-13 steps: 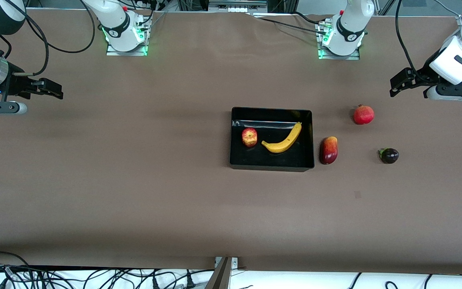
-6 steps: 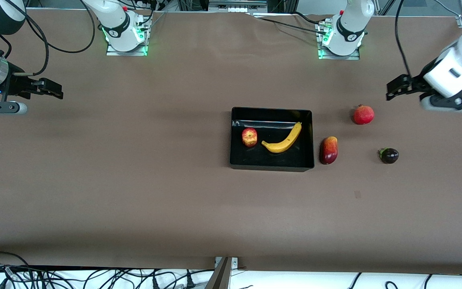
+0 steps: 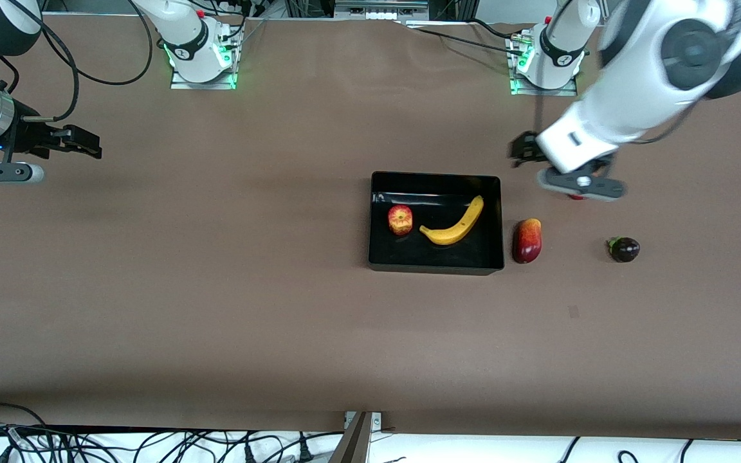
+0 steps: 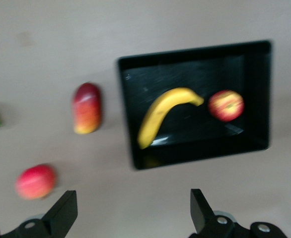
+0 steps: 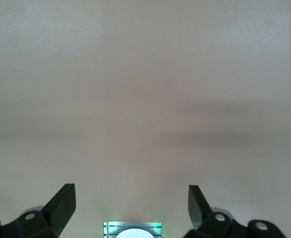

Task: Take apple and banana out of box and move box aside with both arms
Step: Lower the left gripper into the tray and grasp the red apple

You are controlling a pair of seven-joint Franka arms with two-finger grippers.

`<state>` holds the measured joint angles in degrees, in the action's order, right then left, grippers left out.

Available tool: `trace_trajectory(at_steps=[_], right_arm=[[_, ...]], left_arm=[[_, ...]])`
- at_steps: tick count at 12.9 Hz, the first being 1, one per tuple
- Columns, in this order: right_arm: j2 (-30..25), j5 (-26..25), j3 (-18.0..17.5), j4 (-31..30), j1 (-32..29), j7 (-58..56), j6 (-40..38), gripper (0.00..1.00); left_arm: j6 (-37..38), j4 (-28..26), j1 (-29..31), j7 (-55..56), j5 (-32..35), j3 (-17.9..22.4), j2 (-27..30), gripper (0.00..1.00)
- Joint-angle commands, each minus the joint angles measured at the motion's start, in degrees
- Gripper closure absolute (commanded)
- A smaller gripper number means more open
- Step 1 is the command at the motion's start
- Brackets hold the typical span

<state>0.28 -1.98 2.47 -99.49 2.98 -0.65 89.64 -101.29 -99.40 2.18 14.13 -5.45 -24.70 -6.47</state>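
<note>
— While the right gripper waits spread wide at its end of the bench, which arm is closer to the fruit?

— The left one. Its gripper, fingers apart and empty, hangs just off the box toward the left arm's end. The banana lies inside, slanting, beside the apple.
</note>
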Motion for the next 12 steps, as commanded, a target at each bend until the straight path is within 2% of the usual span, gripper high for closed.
trace_trajectory(at_steps=[1, 3, 6, 9, 12], right_arm=[[-0.1, 0.6, 0.0, 0.5, 0.0, -0.2, -0.6, 0.0], [-0.1, 0.6, 0.1, 0.5, -0.1, -0.2, -0.6, 0.0], [-0.1, 0.6, 0.3, 0.5, -0.1, -0.2, -0.7, 0.0], [-0.1, 0.6, 0.3, 0.5, -0.1, -0.2, -0.7, 0.0], [-0.1, 0.6, 0.3, 0.5, -0.1, -0.2, -0.9, 0.0]], left_arm=[[-13.6, -7.5, -2.1, 8.4, -1.7, -3.2, -1.3, 0.0], [-23.8, -10.1, -6.1, 13.5, -1.4, -3.2, -5.5, 0.0], [-32.7, -9.9, -11.9, 14.3, -0.5, -2.4, -14.3, 0.0], [-38.0, -7.7, -17.7, 16.5, 2.7, 1.9, -21.5, 0.0], [-38.5, -3.8, -20.7, 17.0, 2.9, 4.6, -26.3, 0.0]])
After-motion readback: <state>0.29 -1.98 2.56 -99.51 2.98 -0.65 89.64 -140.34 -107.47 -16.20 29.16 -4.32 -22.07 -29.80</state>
